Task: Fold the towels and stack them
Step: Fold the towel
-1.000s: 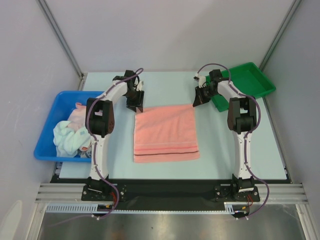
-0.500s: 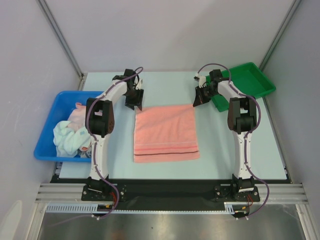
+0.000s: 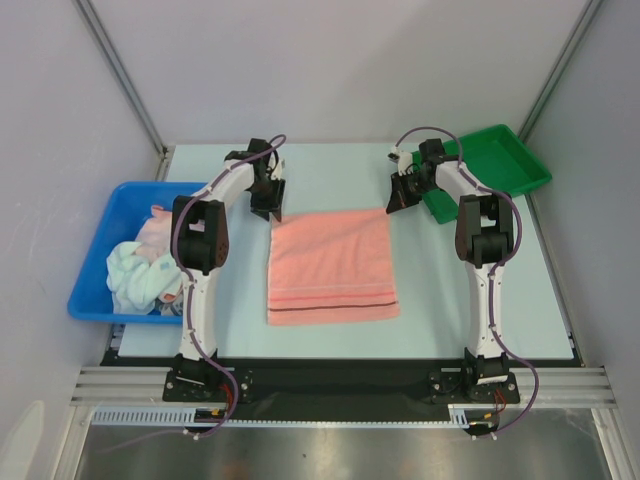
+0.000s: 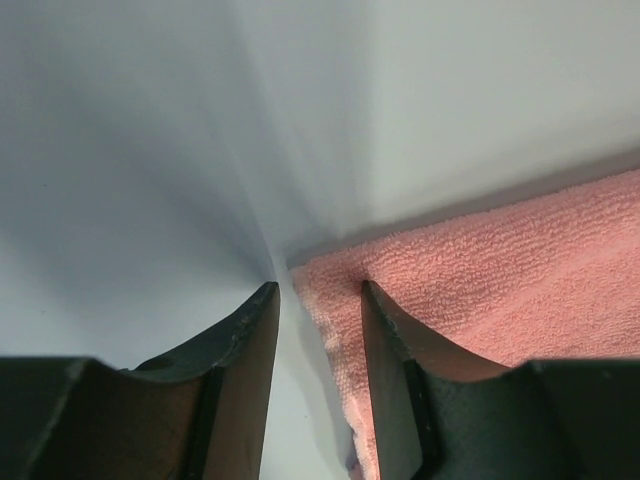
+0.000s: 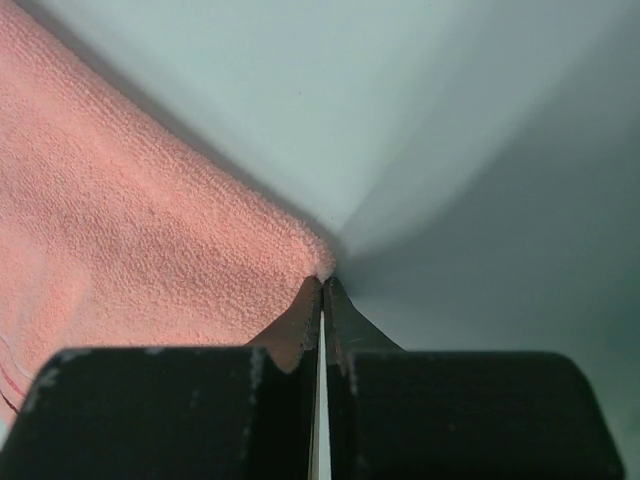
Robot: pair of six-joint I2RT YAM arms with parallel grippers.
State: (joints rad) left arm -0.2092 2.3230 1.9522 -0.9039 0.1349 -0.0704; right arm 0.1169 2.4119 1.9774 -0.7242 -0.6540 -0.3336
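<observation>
Lying flat on the table [image 3: 330, 165], the striped salmon towel [image 3: 330, 265] seems spread so its far edge can fold toward the near one. Left of it the blue bin [image 3: 85, 290] holds the other towels [image 3: 140, 270], and the green tray [image 3: 500, 160] sits off its far right corner. The left gripper [image 4: 318, 292] straddles the towel's far left corner, jaws apart, poised to pinch, while the right gripper [image 5: 322, 285] has its fingers pressed together at the far right corner; whether they catch cloth I cannot tell.

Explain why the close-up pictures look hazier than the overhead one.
Overhead view: sharp, evenly lit. Left wrist view: towel weave crisp, left pincer soft-edged, table a featureless grey gradient, shadow along the towel's edge. Right wrist view: likewise, with darker table shadow.
</observation>
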